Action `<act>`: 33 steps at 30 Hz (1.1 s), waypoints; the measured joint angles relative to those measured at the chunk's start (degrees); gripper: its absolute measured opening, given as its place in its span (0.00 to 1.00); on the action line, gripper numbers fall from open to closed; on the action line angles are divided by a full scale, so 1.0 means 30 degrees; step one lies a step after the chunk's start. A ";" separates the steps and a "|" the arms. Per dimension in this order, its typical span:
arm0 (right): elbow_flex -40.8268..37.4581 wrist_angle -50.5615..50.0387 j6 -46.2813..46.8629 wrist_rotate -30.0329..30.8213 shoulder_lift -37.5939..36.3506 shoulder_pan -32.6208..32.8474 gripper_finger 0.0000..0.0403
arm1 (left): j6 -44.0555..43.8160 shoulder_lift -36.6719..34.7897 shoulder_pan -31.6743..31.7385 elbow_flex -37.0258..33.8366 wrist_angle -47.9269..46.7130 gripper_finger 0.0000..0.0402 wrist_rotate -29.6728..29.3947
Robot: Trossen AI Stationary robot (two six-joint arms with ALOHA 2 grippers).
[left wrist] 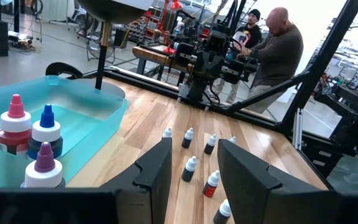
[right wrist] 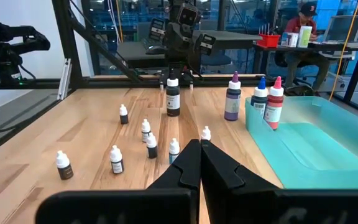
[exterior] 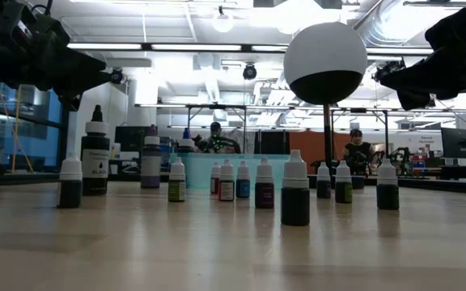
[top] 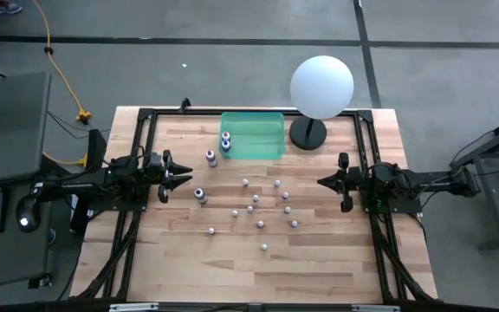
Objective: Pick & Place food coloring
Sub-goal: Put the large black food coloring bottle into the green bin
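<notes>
Barely begun: two bottles (top: 225,141) in the green bin (top: 267,147), small ones (top: 261,208) scattered beside it; left gripper (top: 183,177) half-open, right gripper (top: 323,182) shut, both empty.

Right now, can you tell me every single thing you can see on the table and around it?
small bottles: about eleven, white caps, scattered mid-table
blue-tipped bottle: one, in the tray
pink-tipped bottle: one, in the tray beside it
purple bottle: one, just outside the tray
black bottle: one, near the left arm
tray: one, teal, at the table's far edge
ball lamp: one, white on a black base, beside the tray
table: one, light wood
people: a few, beyond the table
left fingers: open, holding nothing
right fingers: shut, holding nothing
</notes>
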 joint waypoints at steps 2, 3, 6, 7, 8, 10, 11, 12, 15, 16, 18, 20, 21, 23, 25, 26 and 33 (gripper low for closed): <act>0.0000 0.0000 0.0013 0.0000 0.0000 0.0000 0.00 | 0.0003 0.0000 -0.0002 -0.0001 0.0003 0.32 0.0000; 0.0000 0.0000 0.0035 -0.0006 0.0000 0.0000 0.00 | 0.0003 0.0000 0.0003 0.0006 -0.0004 0.32 -0.0020; 0.0000 0.0000 0.0048 0.0000 0.0000 0.0000 0.00 | 0.0282 0.0000 0.0002 -0.0001 0.0063 0.32 -0.0767; 0.0000 0.0000 0.0058 -0.0007 0.0000 0.0000 0.00 | 0.0294 0.0000 0.0004 -0.0001 0.0107 0.32 -0.0933; 0.0000 0.0000 0.0058 -0.0007 0.0000 0.0000 0.00 | 0.0298 -0.0004 0.0004 -0.0001 0.0123 0.32 -0.0944; 0.0000 0.0000 0.0072 -0.0007 0.0000 0.0000 0.00 | 0.0297 -0.0001 0.0004 -0.0001 0.0159 0.32 -0.0872; 0.0000 0.0003 0.0073 -0.0007 0.0000 0.0000 0.00 | 0.0294 0.0000 0.0004 -0.0001 0.0163 0.32 -0.0767; 0.0000 0.0002 0.0078 -0.0007 0.0000 0.0000 0.00 | 0.0294 -0.0007 0.0004 -0.0001 0.0163 0.32 -0.0678; 0.0000 0.0000 0.0080 -0.0007 0.0000 0.0000 0.00 | 0.0353 0.0000 0.0004 0.0015 0.0330 0.32 -0.1437; 0.0000 0.0007 0.0080 -0.0007 0.0000 0.0000 0.00 | 0.0342 -0.0004 0.0001 0.0064 0.0335 0.32 -0.1705; 0.0000 0.0007 0.0080 -0.0007 0.0000 0.0000 0.00 | 0.0423 0.0000 0.0004 0.0369 0.0062 0.32 -0.1960; 0.0000 0.0000 0.0087 -0.0007 0.0000 0.0000 0.00 | 0.0743 0.0007 0.0004 0.0970 0.0079 0.32 -0.1960; 0.0000 0.0007 0.0083 -0.0007 0.0000 0.0000 0.00 | 0.0881 0.0000 0.0004 0.1331 0.0185 0.32 -0.1960; 0.0000 0.0004 0.0087 -0.0007 0.0000 0.0000 0.00 | 0.0937 -0.0015 0.0004 0.2168 -0.0319 0.32 -0.1960; 0.0000 0.0007 0.0087 -0.0007 0.0000 0.0000 0.00 | 0.1006 -0.0003 0.0004 0.3059 -0.1385 0.32 -0.2046; 0.0000 0.0007 0.0087 -0.0007 0.0000 0.0000 0.00 | 0.1010 0.0005 0.0004 0.3590 -0.1972 0.32 -0.2148; 0.0000 0.0007 0.0094 -0.0007 0.0000 0.0000 0.00 | 0.1664 0.0720 0.0004 0.7363 -0.7660 0.32 -0.2273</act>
